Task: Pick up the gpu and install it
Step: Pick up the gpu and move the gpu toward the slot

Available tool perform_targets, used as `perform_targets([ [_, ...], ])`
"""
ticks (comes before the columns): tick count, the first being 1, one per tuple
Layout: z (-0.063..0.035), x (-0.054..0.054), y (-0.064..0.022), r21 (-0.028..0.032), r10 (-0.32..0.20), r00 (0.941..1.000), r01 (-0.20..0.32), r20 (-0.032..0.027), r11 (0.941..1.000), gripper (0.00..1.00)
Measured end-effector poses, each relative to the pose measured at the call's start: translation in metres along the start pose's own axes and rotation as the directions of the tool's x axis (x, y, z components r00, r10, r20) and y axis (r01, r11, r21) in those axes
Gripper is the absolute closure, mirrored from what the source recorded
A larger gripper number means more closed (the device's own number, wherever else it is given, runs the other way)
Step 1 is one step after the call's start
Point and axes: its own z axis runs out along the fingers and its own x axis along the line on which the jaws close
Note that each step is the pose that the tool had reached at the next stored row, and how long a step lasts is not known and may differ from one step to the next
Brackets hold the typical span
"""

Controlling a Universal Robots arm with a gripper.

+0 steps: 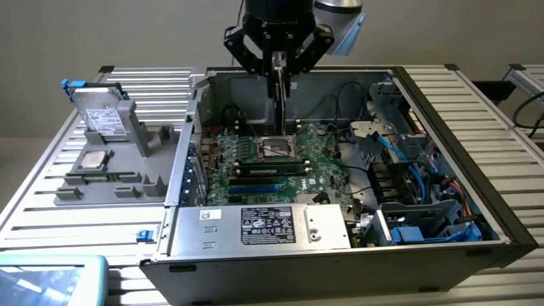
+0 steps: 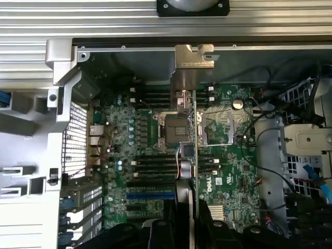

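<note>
My gripper (image 1: 279,64) hangs over the open computer case (image 1: 476,172), shut on the gpu (image 1: 282,95). The card hangs upright and edge-on below the fingers, a thin dark slab above the CPU socket (image 1: 276,148) of the green motherboard (image 1: 255,185). In the wrist view the gpu (image 2: 193,129) runs as a narrow green edge across the board, its silver end bracket (image 2: 194,56) near the case's rear wall. There the black fingers (image 2: 179,207) clasp it on both sides, with my gripper (image 2: 192,228) centred on the card. The card is above the board, not seated.
A labelled power supply (image 1: 272,226) fills the case's front. Memory sticks (image 1: 272,169) lie beside the socket. Drive bays with blue cables (image 1: 416,210) crowd the exterior view's right. A grey fixture (image 1: 111,182) holds a silver hard drive (image 1: 104,118) on the exterior view's left.
</note>
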Motion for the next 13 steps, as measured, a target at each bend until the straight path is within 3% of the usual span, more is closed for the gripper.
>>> perform_targets([
  [6, 0.0065, -0.022, -0.0005, 0.0058, 0.000, 1.0000, 0.000, -0.0009, 1.0000, 0.72],
  [8, 0.0077, -0.025, -0.0005, 0.0089, 0.000, 1.0000, 0.000, -0.0036, 1.0000, 0.72],
  [13, 0.0077, -0.025, -0.0005, 0.0094, 0.000, 1.0000, 0.000, -0.0037, 1.0000, 0.72],
])
